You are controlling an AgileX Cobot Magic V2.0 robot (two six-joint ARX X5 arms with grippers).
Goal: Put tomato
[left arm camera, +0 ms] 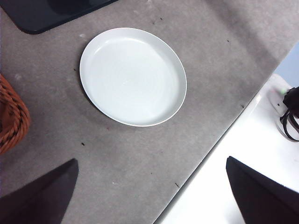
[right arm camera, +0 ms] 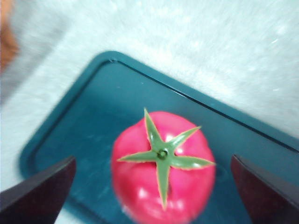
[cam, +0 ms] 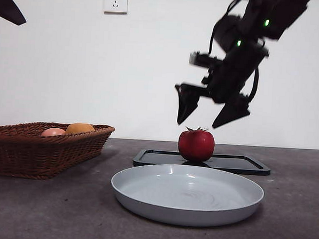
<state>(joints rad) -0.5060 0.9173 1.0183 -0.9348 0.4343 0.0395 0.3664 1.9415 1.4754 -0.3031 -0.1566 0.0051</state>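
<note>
Front view showed what neither wrist view offered together: the grey bench point(cam: 304, 213), a woven basket point(cam: 45, 151) at one side holding an orange fruit point(cam: 80, 128) and a pale pinkish fruit point(cam: 53, 131), a pale grey plate point(cam: 187, 195) nearest the camera, and a dark tray point(cam: 237, 164) behind it. The tomato point(cam: 196, 145) was seen standing on that tray, apart from the plate. The right gripper point(cam: 205, 115) was held just above the tomato, its jaws spread wide and touching nothing. From the right wrist view alone the tomato point(right arm camera: 163, 172) was seen from overhead, between the spread jaws, with its green calyx point(right arm camera: 162, 154) pointing straight up; being round, no long axis could be made out. Only the plate point(left arm camera: 133, 77) was shown whole in the left wrist view, where the left gripper point(left arm camera: 154, 196) was held high over the bench, jaws likewise spread and empty.
</note>
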